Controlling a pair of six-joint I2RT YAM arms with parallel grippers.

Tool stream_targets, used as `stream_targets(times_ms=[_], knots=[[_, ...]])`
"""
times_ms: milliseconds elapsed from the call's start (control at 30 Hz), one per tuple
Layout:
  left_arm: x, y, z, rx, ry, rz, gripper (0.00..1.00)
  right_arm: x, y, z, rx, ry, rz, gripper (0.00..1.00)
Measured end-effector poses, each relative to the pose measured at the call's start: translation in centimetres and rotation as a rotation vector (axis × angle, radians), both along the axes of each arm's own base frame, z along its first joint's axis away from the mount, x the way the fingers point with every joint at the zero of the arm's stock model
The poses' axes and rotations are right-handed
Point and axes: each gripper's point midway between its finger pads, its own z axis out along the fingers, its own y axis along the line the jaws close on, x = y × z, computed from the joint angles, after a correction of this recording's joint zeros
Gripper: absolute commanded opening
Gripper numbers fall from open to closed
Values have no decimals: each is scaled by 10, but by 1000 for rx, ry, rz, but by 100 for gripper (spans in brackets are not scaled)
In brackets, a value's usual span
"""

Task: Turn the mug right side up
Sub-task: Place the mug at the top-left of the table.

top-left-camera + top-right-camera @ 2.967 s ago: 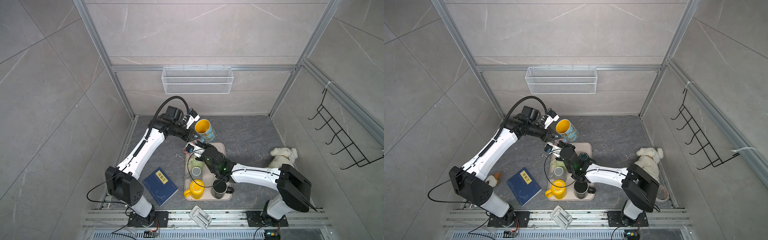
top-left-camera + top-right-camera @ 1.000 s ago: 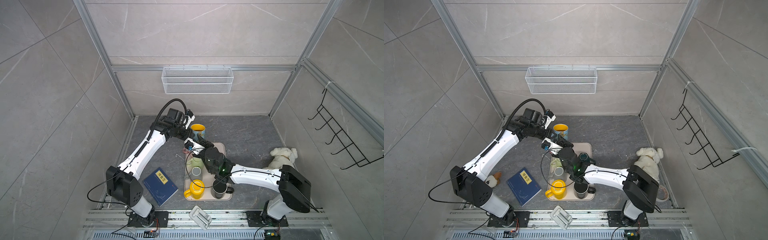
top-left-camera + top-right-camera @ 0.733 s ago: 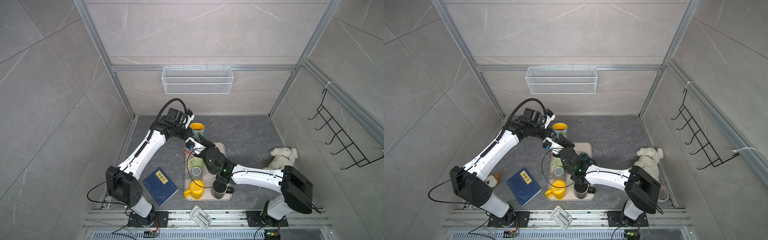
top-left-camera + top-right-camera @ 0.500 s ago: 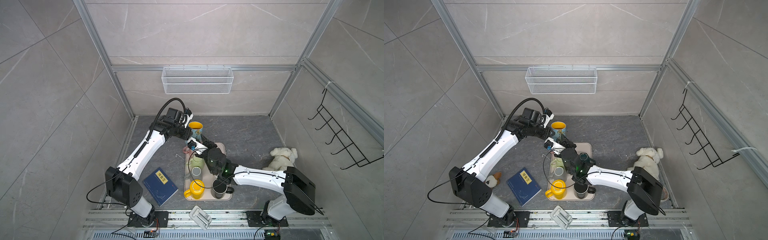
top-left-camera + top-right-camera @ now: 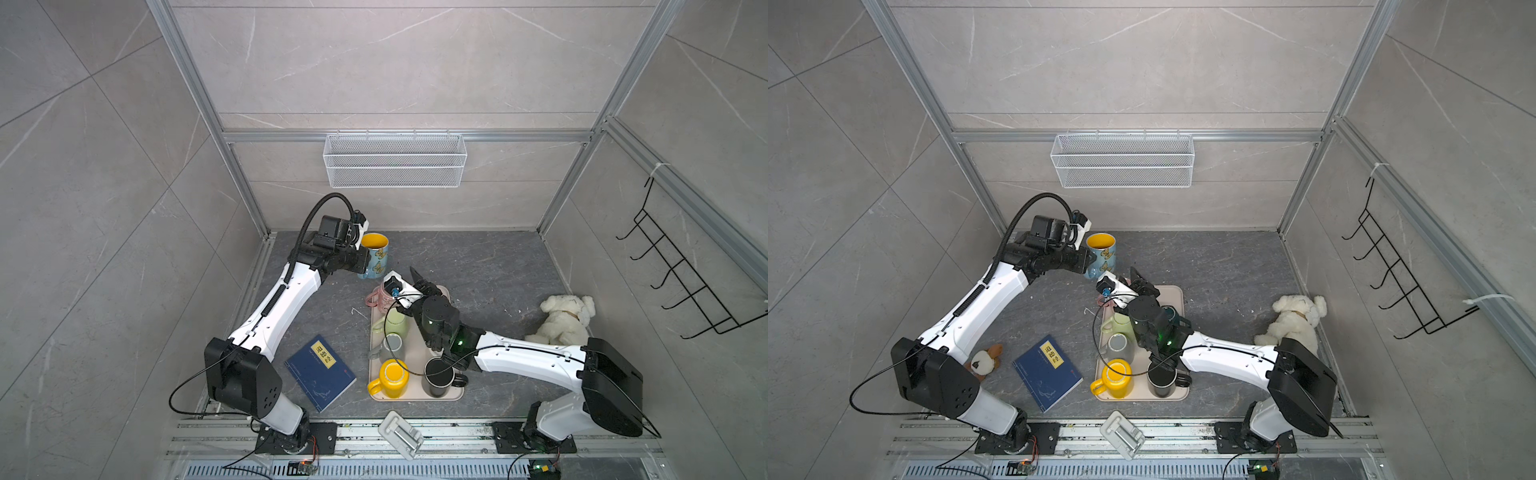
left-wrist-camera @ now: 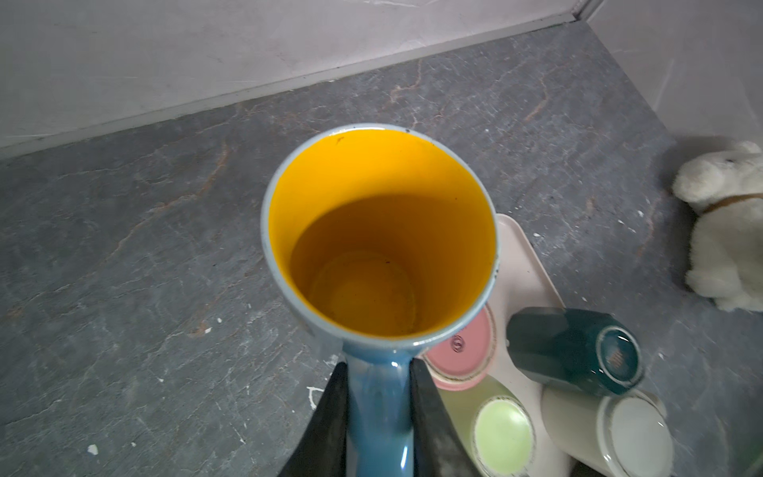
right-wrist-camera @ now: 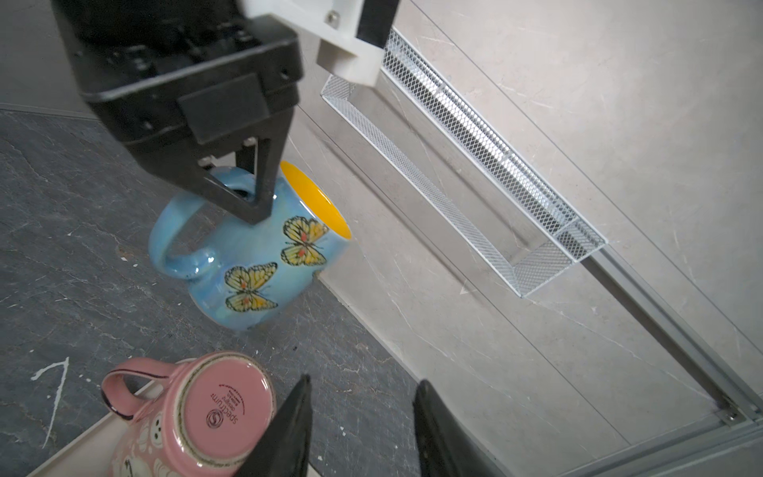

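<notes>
Grey floor (image 5: 478,257), tiled walls: blue mug (image 5: 376,255) mouth up.
Handle (image 7: 177,231) clamped by left gripper (image 6: 377,371); right gripper (image 7: 363,392), jaws apart, beside pink mug (image 7: 198,417).

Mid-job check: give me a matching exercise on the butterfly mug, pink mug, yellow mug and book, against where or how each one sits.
Things:
1. butterfly mug
2. pink mug
3. yellow mug
4. book

States:
A. lying flat beside the tray
B. base up
C. handle in the left gripper, mouth up
D. on the tray next to the black mug

Pairs: 1-C, 2-B, 3-D, 4-A
</notes>
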Motion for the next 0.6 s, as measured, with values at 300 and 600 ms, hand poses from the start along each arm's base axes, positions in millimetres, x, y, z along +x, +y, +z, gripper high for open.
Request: stream_targets(times_ms=[300,600], knots=[[29,43,-30,-19,-41,137,0,0,-21,-5,65,154,-17,57],[74,60,-49,-56,-119,194,0,-8,-34,-20,143,323,1,64]])
